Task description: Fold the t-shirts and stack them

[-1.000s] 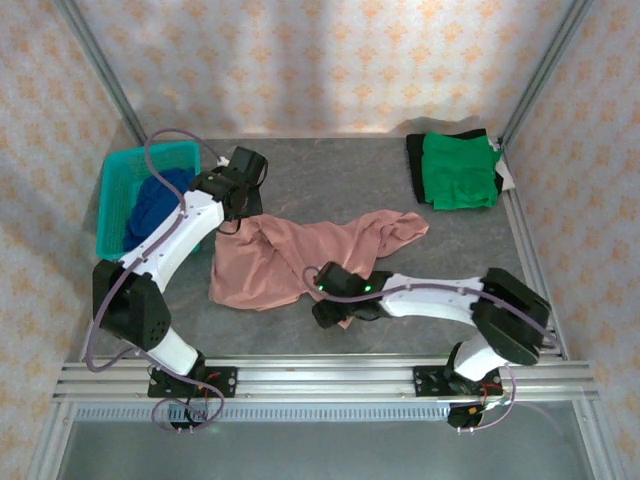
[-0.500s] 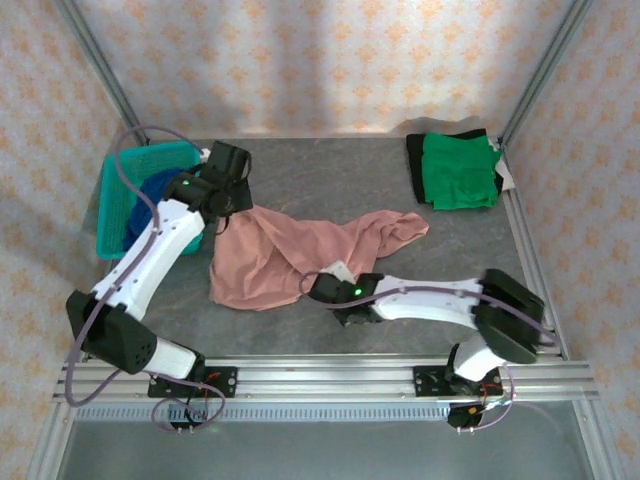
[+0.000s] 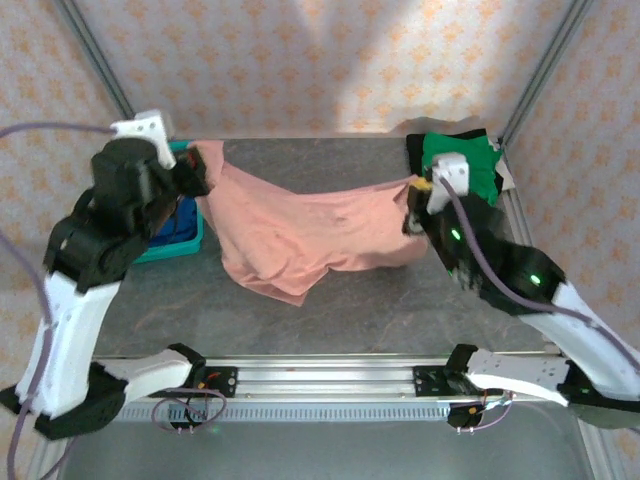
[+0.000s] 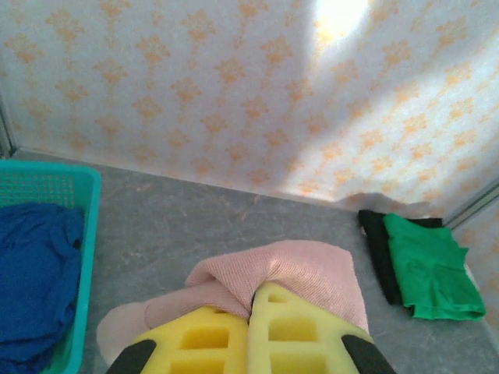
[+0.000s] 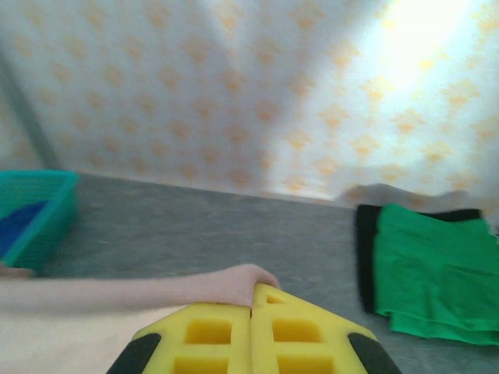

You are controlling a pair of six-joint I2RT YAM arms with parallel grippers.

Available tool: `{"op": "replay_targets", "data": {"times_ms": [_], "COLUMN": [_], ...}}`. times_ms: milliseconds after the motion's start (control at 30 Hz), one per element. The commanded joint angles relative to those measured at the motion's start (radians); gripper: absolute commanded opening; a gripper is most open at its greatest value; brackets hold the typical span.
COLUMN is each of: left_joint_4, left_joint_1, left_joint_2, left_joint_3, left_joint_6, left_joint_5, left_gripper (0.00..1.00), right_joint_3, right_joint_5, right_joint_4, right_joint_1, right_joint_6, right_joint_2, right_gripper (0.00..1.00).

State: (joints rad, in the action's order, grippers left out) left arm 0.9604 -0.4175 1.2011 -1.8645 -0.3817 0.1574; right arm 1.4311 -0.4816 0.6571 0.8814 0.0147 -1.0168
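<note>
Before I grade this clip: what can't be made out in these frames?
- Top view: the left arm covers most of the blue t-shirt and its basket; in the left wrist view the frame edge cuts both off.
- Dark garment under the green t-shirt: only a strip shows, so I cannot identify it.
- How much of the pink t-shirt each grip holds: hidden between the left gripper and right gripper pads.

Pink shirt (image 3: 310,230): no longer a crumpled heap on the table; now lifted and stretched wide between the two grippers, its lower edge hanging.
Left gripper (image 3: 192,172): has risen and pulled back beside the basket (image 3: 170,248), taking the shirt's left corner up with it.
Right gripper (image 3: 416,195): was low at the shirt's near edge, jaws apart; now clamped on the right corner, raised close to the green shirt (image 3: 462,168).
Right arm: no longer stretched low across the table front; now upright on the right.
</note>
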Motion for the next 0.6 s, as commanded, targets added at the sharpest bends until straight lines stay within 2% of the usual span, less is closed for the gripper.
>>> {"op": "replay_targets", "data": {"times_ms": [0, 33, 100, 200, 233, 300, 400, 433, 500, 567], "left_joint_4": [0.000, 0.028, 0.101, 0.172, 0.152, 0.048, -0.184, -0.227, -0.234, -0.207], "left_joint_1": [0.040, 0.052, 0.066, 0.089, 0.092, 0.092, 0.093, 0.094, 0.092, 0.092], "left_joint_2": [0.286, 0.378, 0.574, 0.849, 0.898, 0.875, 0.745, 0.717, 0.715, 0.680], "left_joint_3": [-0.190, -0.312, -0.608, -1.079, -1.152, -1.102, -0.856, -0.826, -0.871, -0.947], "left_joint_6": [0.076, 0.092, 0.138, 0.215, 0.233, 0.277, 0.327, 0.341, 0.358, 0.368], "left_joint_5": [-0.002, 0.009, 0.056, 0.040, 0.034, 0.031, 0.052, 0.050, 0.040, 0.022], "left_gripper": [0.00, 0.00, 0.00, 0.00, 0.00, 0.00, 0.00, 0.00, 0.00, 0.00], "right_joint_3": [0.094, 0.162, 0.327, 0.596, 0.686, 0.844, 1.079, 1.156, 1.238, 1.245], "right_joint_5": [0.199, 0.254, 0.292, 0.293, 0.301, 0.318, 0.330, 0.340, 0.339, 0.345], "right_joint_4": [-0.095, -0.096, -0.083, -0.035, -0.019, 0.028, 0.117, 0.149, 0.185, 0.199], "right_joint_1": [-0.257, -0.331, -0.415, -0.475, -0.490, -0.515, -0.533, -0.538, -0.541, -0.546], "right_joint_6": [0.055, 0.045, 0.043, 0.042, 0.037, 0.022, 0.014, 0.013, 0.017, 0.020], "right_joint_2": [-0.196, -0.273, -0.419, -0.618, -0.674, -0.759, -0.860, -0.884, -0.901, -0.880], "right_gripper": [0.00, 0.00, 0.00, 0.00, 0.00, 0.00, 0.00, 0.00, 0.00, 0.00]}}
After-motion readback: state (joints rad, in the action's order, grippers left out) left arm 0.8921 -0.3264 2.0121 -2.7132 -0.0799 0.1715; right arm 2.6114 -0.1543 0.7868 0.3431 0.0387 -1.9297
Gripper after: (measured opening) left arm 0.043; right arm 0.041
